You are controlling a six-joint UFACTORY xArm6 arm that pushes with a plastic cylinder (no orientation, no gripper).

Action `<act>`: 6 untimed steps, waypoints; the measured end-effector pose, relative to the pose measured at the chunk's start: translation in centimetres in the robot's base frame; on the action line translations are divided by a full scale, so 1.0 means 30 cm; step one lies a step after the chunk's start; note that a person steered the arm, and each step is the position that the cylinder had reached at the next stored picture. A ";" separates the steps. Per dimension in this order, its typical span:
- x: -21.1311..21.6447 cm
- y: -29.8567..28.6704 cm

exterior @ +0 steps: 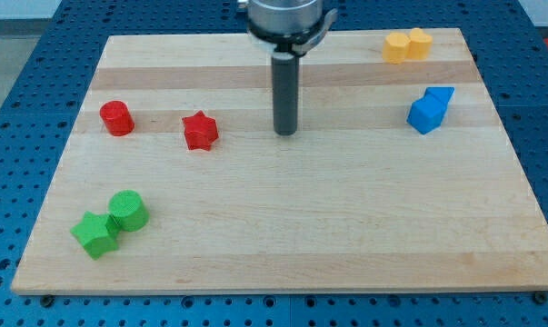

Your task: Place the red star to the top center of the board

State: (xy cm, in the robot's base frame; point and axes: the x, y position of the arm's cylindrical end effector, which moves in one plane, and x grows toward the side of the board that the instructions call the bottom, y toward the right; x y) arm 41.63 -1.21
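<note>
The red star (200,130) lies on the wooden board (283,227), left of centre in the upper half. My tip (285,133) rests on the board to the star's right, about a star's width or more apart from it, at about the same height in the view. The rod rises from the tip to the arm's mount at the view's top centre.
A red cylinder (116,118) sits left of the star. A green cylinder (127,210) and a green star-like block (95,234) touch at the lower left. Two yellow blocks (406,44) sit at the top right, two blue blocks (430,110) below them.
</note>
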 end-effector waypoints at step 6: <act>-0.013 -0.400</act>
State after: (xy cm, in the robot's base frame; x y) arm 41.22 -13.21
